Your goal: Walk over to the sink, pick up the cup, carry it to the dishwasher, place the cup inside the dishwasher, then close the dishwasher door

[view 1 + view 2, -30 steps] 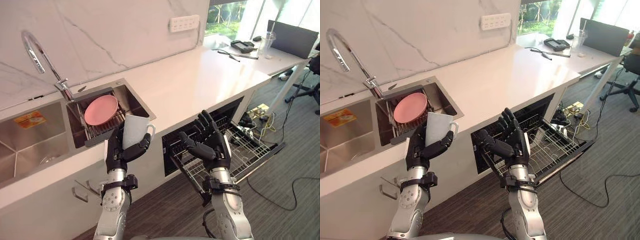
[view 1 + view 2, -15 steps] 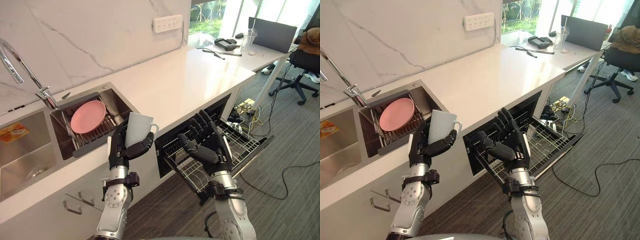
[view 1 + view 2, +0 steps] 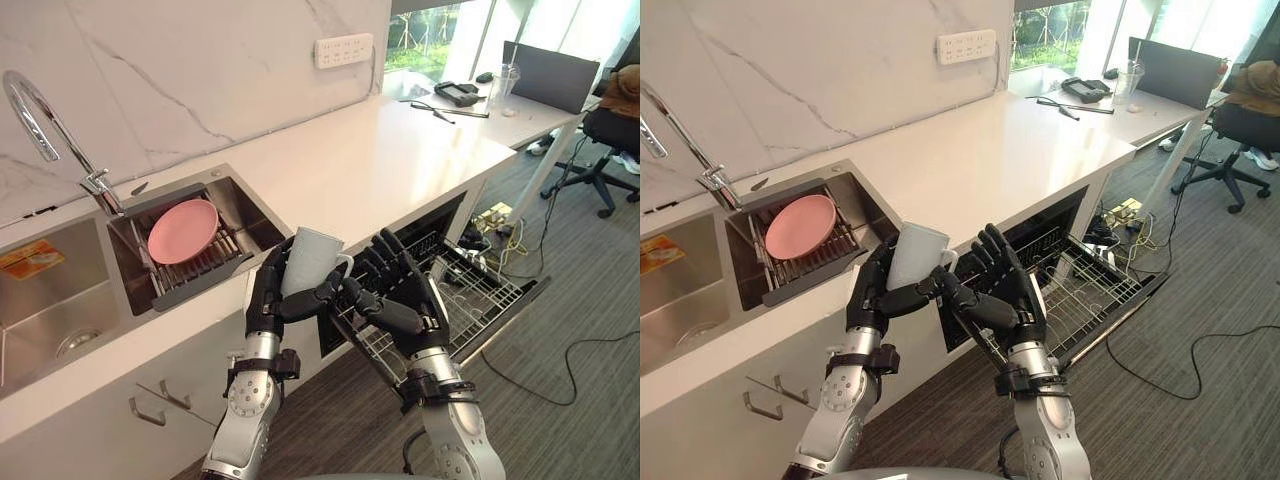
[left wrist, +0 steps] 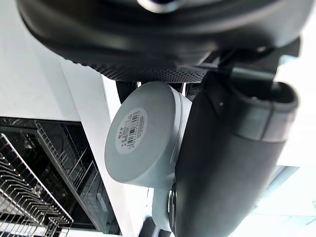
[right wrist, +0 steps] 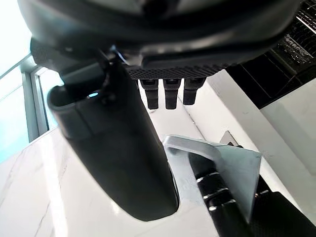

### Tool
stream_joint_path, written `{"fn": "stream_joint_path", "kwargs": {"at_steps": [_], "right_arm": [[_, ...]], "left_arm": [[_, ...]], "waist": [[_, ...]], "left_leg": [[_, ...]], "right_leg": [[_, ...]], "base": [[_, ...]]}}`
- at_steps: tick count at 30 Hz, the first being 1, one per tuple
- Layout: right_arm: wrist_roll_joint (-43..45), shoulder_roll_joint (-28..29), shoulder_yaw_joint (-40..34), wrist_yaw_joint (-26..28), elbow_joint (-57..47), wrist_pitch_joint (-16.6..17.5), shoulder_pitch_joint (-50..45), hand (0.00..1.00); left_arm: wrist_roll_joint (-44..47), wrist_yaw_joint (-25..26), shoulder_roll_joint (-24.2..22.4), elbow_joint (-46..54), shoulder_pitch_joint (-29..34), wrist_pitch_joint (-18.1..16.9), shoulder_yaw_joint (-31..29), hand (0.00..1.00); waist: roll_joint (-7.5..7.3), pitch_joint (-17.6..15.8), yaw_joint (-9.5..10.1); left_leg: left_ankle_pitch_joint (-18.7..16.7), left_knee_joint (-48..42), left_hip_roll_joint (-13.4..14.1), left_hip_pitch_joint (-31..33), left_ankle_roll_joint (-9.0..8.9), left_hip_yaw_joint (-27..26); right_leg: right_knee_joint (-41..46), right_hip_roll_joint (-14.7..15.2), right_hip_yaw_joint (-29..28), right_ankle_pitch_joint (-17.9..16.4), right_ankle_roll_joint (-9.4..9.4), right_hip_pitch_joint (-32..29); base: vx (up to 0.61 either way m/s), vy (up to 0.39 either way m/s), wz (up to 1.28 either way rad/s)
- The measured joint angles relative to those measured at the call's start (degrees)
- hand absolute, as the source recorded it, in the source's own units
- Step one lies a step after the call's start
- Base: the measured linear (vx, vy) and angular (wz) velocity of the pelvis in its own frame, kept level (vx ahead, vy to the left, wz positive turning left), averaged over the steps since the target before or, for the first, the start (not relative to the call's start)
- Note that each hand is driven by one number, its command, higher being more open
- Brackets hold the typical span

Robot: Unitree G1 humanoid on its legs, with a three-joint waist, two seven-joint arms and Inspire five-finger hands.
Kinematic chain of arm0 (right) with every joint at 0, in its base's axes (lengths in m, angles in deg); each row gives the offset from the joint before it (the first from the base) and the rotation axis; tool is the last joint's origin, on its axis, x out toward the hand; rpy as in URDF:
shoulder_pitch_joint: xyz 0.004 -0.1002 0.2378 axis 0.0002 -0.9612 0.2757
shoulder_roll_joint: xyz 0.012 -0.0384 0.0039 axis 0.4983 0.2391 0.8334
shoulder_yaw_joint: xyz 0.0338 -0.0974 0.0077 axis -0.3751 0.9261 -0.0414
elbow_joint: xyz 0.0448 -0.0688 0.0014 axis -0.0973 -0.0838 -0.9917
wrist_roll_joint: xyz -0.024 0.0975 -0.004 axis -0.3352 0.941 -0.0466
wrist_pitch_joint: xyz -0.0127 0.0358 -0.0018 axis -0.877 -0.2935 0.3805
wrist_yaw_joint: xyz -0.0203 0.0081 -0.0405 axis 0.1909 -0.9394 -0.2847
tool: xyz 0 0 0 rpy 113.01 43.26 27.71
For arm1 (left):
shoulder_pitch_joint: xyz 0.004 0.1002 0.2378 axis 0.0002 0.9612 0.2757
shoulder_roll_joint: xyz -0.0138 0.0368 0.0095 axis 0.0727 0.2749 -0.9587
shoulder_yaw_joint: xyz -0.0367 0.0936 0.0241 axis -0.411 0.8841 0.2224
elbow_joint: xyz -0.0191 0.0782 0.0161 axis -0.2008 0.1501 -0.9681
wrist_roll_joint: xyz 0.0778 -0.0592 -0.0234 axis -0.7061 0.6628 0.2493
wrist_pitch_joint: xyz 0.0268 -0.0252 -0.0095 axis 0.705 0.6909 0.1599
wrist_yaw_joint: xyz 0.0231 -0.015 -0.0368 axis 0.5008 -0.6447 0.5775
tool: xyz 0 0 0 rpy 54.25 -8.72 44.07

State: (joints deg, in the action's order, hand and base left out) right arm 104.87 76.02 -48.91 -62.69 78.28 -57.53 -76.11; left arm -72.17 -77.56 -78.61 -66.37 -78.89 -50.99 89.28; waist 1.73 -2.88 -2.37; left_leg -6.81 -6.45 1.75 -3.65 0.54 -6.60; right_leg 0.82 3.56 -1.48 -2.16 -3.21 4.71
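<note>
1. Cup (image 3: 312, 262): a pale mug, handle towards the robot's right. It is raised and slightly tilted in front of the counter (image 3: 380, 165) edge, between the sink and the dishwasher opening. The left wrist view shows its flat base with a barcode label.
2. Left hand (image 3: 268, 296): fingers and thumb wrapped round the cup body, grasping it from below and behind.
3. Right hand (image 3: 408, 306): fingers spread and straight, holding nothing. The thumb reaches towards the cup handle; whether it touches cannot be told.
4. Sink, right basin (image 3: 252, 206): holds a dark drain rack (image 3: 200, 272). A pink plate (image 3: 183, 230) rests on the rack, tilted back towards the faucet (image 3: 42, 108).
5. Sink, left basin (image 3: 40, 318): steel, with a round drain (image 3: 75, 342) in its floor and an orange label (image 3: 32, 258) on its rear wall.
6. Dishwasher (image 3: 445, 222): set under the counter. Its door (image 3: 528, 292) is folded down, and a wire basket (image 3: 478, 286) is drawn out over it, just beyond the right hand.
7. Wall socket strip (image 3: 343, 50): mounted on the marble backsplash above the counter.
</note>
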Motion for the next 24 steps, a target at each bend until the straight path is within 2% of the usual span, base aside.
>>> {"fn": "stream_joint_path", "kwargs": {"at_steps": [8,24], "right_arm": [[2.8,-0.5,2.0,0.0,1.9,-0.2,0.8,0.90],[11.0,-1.7,4.1,-0.4,2.6,-0.1,3.9,0.90]], "left_arm": [[0.0,-1.2,0.7,0.2,-1.1,-0.1,5.3,0.30],[0.0,-1.2,2.7,0.2,-3.5,-0.1,8.9,0.30]], "waist": [[-0.55,0.9,0.02],[-1.30,2.5,-0.04]], "left_leg": [[0.5,0.2,-0.1,0.5,-0.03,0.8],[0.6,0.2,-0.5,1.2,0.06,0.9]], "right_leg": [[0.0,0.0,0.8,0.0,0.01,-0.3],[0.0,0.3,0.8,0.1,0.05,-0.9]], "base": [[-0.02,-0.012,0.05],[0.00,0.000,0.00]]}}
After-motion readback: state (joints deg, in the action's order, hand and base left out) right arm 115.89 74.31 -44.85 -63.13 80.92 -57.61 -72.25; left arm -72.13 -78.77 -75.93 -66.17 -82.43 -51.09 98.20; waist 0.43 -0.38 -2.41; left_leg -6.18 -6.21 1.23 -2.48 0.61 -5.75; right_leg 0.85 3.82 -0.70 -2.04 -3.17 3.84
